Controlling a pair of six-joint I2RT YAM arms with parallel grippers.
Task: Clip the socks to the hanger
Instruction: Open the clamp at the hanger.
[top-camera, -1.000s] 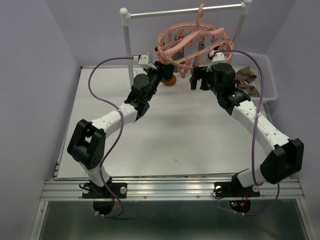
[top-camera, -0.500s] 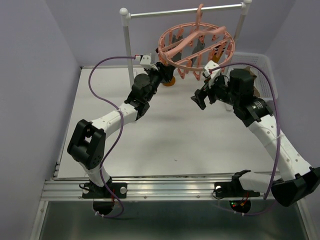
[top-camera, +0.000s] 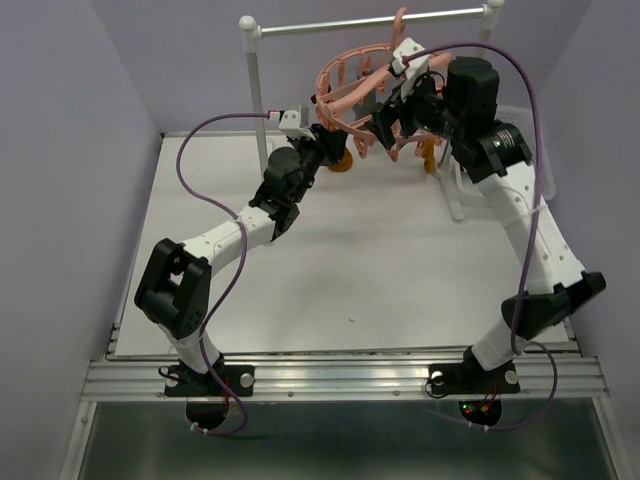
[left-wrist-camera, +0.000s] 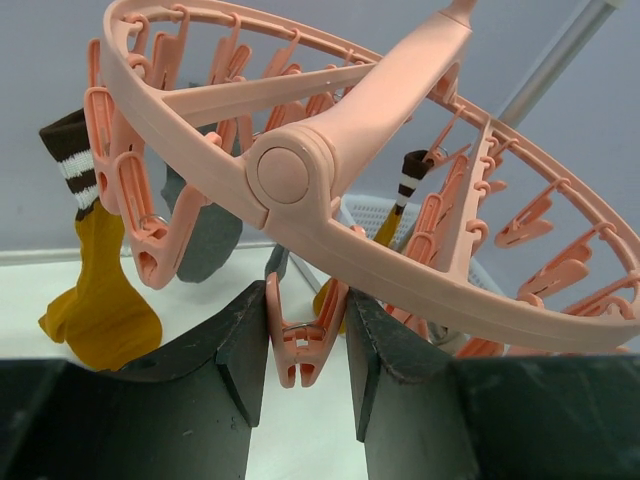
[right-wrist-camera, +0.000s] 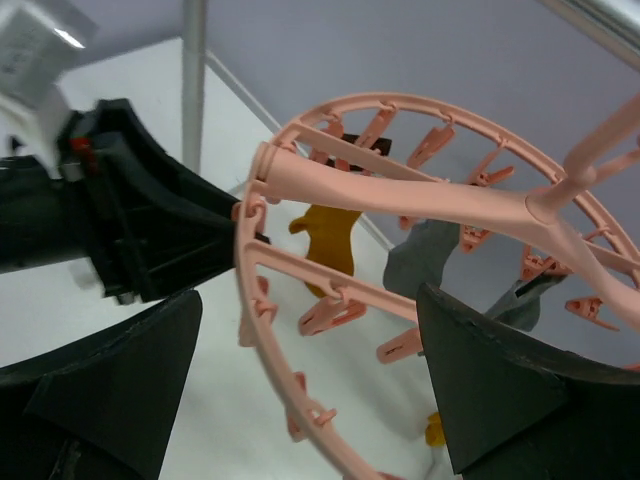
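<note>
Left wrist view: my left claw (left-wrist-camera: 305, 330) pinches one clip (left-wrist-camera: 297, 352) under hanger (left-wrist-camera: 290, 170), hung above bench's (top-camera: 350, 260) far edge. Mustard sock (left-wrist-camera: 100, 290), grey sock (left-wrist-camera: 205, 235) already clipped. Right claw (right-wrist-camera: 310, 330) spread, empty, beside hanger. Step, I judge: holding clip. Next my left claw lets go of it.

Pale lilac walls (top-camera: 70, 130), white tabletop (top-camera: 340, 270), white-posted metal rail stand (top-camera: 254, 80), perhaps a grey floor (top-camera: 330, 445) below.

Support: white table (top-camera: 350, 250) — flat, matte top.
Far side: metal rail stand (top-camera: 258, 100) — its white posts rest on the tabletop.
Near centre-front: one small dark speck (top-camera: 351, 321).
</note>
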